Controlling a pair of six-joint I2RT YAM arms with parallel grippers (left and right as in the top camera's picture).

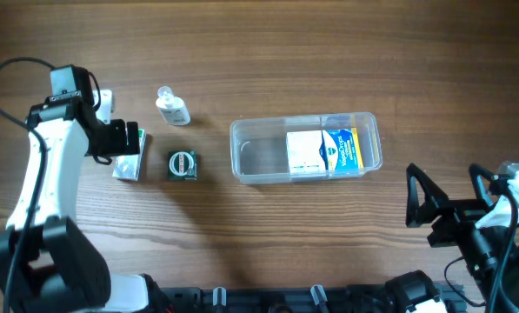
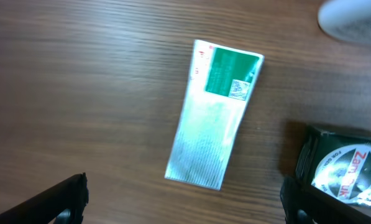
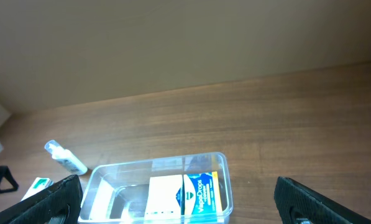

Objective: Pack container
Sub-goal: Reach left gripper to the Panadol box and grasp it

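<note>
Resting on wood-grain table, clear rect. container w/ rounded corners.

clear bottle, silver-green box, dark box

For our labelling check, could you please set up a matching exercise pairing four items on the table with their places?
Items: 1 small clear bottle; 2 silver-green box; 3 dark green box; 4 blue-yellow box.
Places: A inside the container; B below the left gripper; C farthest from the robot; D between silver-green box and container.
Pairs: 1-C, 2-B, 3-D, 4-A.
</note>
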